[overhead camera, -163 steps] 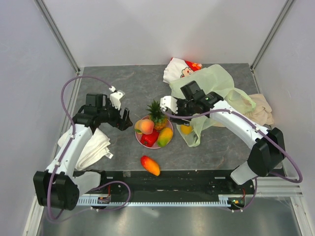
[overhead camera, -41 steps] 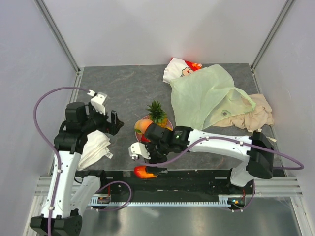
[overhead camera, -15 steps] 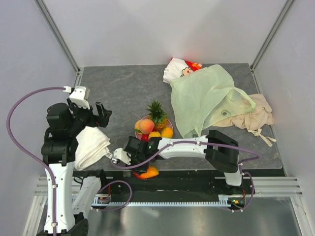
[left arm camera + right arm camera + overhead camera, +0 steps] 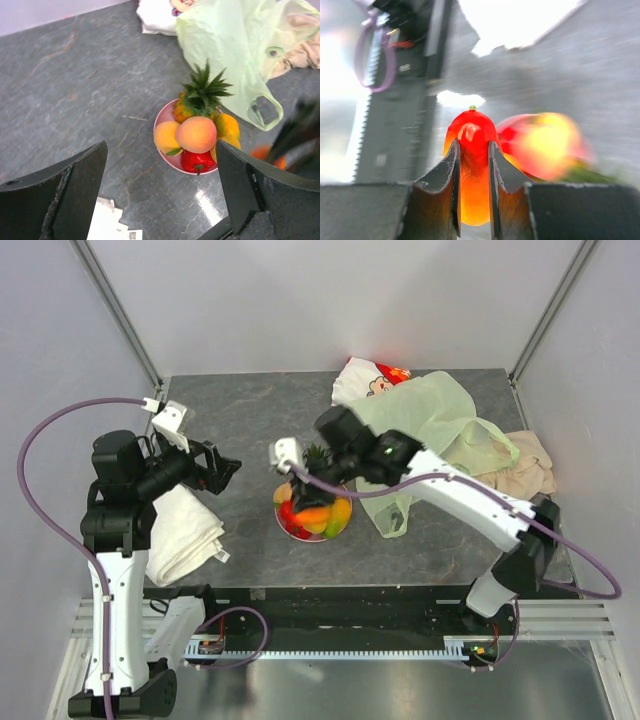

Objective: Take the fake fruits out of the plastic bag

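A pink plate (image 4: 310, 538) holds fake fruits: a pineapple (image 4: 318, 455), a peach (image 4: 196, 134), a red pepper piece (image 4: 197, 161), an orange (image 4: 167, 137) and a yellow mango (image 4: 227, 126). My right gripper (image 4: 303, 502) is over the plate, shut on a red-orange mango (image 4: 470, 125), and shows in its own view (image 4: 472, 145). The pale-green plastic bag (image 4: 430, 425) lies slack behind and right of the plate; it also shows in the left wrist view (image 4: 225, 45). My left gripper (image 4: 215, 468) is open and empty, left of the plate, fingers wide (image 4: 161, 145).
A white folded towel (image 4: 185, 535) lies under the left arm. A white-and-red cartoon pouch (image 4: 365, 380) sits at the back beside the bag. A beige cloth (image 4: 525, 465) lies at the right. Grey walls close in the table.
My right gripper closed on the red-orange mango at the table's front edge and carried it up over the plate. The left arm drew back and turned toward the plate.
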Robot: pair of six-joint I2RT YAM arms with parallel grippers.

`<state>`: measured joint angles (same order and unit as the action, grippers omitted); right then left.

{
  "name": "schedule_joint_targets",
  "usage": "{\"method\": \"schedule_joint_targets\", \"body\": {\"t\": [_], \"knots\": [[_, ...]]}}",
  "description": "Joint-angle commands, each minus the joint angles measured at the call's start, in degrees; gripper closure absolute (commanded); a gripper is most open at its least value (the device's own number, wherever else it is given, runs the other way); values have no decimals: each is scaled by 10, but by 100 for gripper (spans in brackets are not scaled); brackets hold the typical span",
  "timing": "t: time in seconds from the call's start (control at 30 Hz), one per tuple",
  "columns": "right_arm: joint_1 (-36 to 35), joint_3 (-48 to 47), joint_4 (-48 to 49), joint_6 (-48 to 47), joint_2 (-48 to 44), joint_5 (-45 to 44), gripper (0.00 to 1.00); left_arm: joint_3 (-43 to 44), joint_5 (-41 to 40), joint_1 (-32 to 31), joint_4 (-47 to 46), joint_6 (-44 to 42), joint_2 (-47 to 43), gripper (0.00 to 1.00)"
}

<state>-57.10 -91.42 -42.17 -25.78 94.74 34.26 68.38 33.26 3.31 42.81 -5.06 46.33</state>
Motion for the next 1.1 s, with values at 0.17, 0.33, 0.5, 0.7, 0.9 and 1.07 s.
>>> {"method": "schedule_joint_targets", "body": {"t": [0.17, 0.33, 0.5, 0.7, 0.9, 1.07], "knots": [[166, -10, -56, -240, -35, 177, 99, 12, 145, 1, 11, -180, 43, 5], [226, 6, -54, -291, -15, 229, 98, 22, 150, -3, 83, -284, 48, 9], [259, 35, -55, -350, -21, 266, 97, -20, 111, -113, 149, -311, 30, 24], [260, 88, -42, -387, -22, 296, 95, -64, 64, -240, 175, -360, 52, 97], [255, 99, -20, -402, -10, 300, 94, -94, 47, -264, 145, -339, 65, 98], [255, 114, -10, -417, -1, 316, 93, -122, 55, -284, 144, -346, 57, 98]]}}
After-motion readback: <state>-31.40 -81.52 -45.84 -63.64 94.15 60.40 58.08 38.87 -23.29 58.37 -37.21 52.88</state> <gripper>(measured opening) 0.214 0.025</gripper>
